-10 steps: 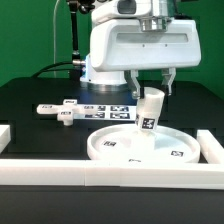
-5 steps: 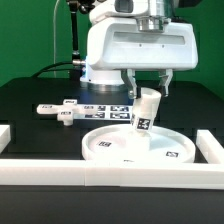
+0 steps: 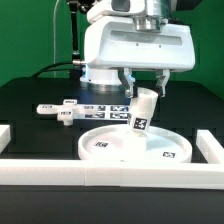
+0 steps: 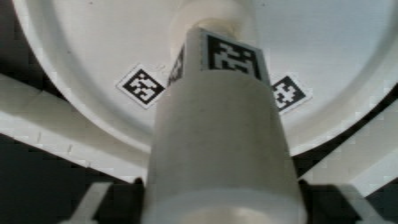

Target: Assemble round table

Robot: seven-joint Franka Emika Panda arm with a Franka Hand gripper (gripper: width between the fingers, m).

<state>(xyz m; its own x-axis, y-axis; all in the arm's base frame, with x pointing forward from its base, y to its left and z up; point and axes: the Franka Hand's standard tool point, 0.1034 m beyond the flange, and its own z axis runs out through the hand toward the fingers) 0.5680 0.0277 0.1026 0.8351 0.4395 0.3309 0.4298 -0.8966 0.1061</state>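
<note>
The large rimmed round disc [image 3: 135, 146] lies on the black table near the front; it also fills the wrist view [image 4: 107, 50]. My gripper [image 3: 146, 92] is shut on the short thick cylinder [image 3: 142, 110] and holds it tilted, its lower end over the disc's middle. In the wrist view the cylinder [image 4: 217, 130] runs between the dark finger pads [image 4: 102, 195] toward the disc. The flat cross-shaped piece [image 3: 58, 110] lies on the table at the exterior view's left, apart from the disc.
The marker board [image 3: 103, 110] lies behind the disc under the arm. Long white border bars run along the front [image 3: 110, 172] and stand at both sides [image 3: 209, 146]. A green wall stands behind.
The gripper with the cylinder has shifted slightly toward the exterior view's left. The disc has slid the same way by a small amount.
</note>
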